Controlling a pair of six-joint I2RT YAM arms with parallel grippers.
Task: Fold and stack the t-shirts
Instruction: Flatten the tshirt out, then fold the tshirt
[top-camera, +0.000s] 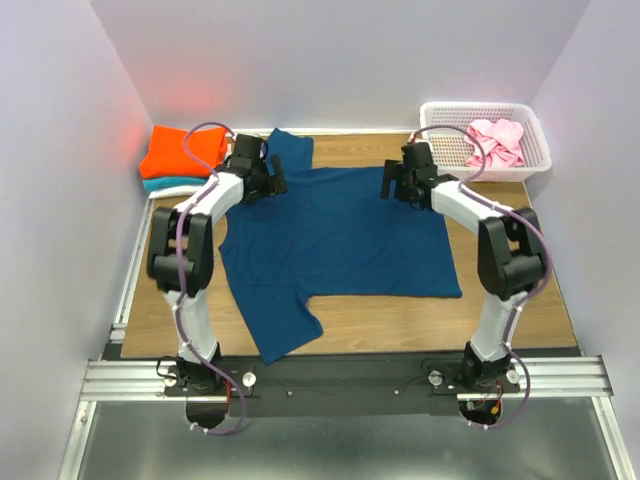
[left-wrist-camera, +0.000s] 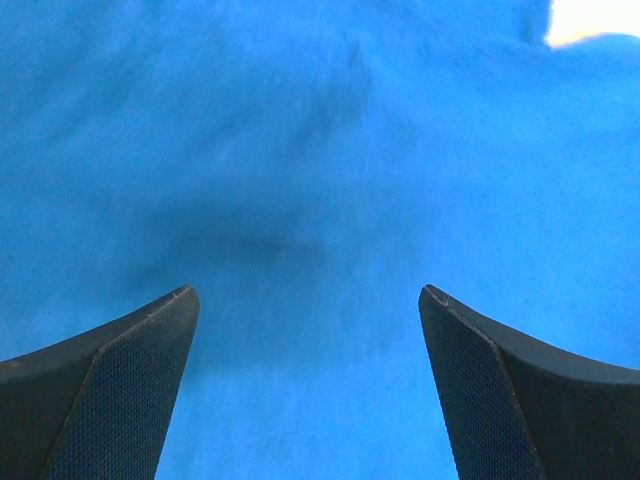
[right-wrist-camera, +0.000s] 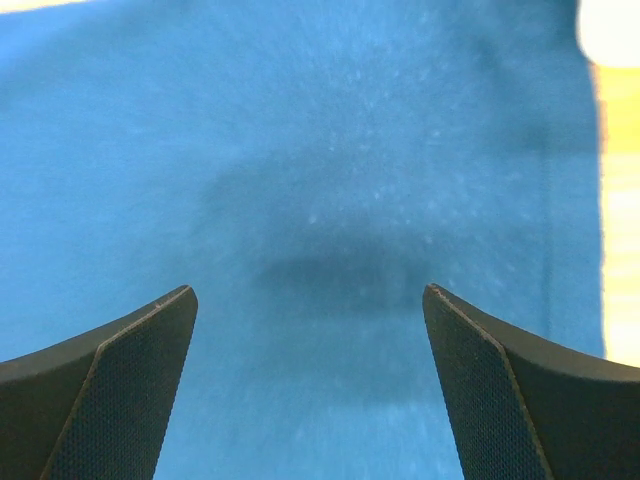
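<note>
A dark blue t-shirt (top-camera: 335, 235) lies spread flat on the wooden table, sleeves at the far left and near left. No print shows on it. My left gripper (top-camera: 270, 172) hovers open over its far left part, near the sleeve; the left wrist view shows only blue cloth (left-wrist-camera: 310, 180) between the spread fingers (left-wrist-camera: 120, 390). My right gripper (top-camera: 395, 180) hovers open over the shirt's far right edge; blue cloth (right-wrist-camera: 300, 180) fills the right wrist view between its fingers (right-wrist-camera: 520, 390). A folded orange shirt (top-camera: 183, 150) lies on a folded teal one (top-camera: 165, 185) at the far left. A pink shirt (top-camera: 498, 140) sits crumpled in the basket.
A white lattice basket (top-camera: 440, 112) stands at the far right corner. Grey walls close in the table on the left, back and right. Bare wood (top-camera: 420, 325) shows in front of the shirt and on the right.
</note>
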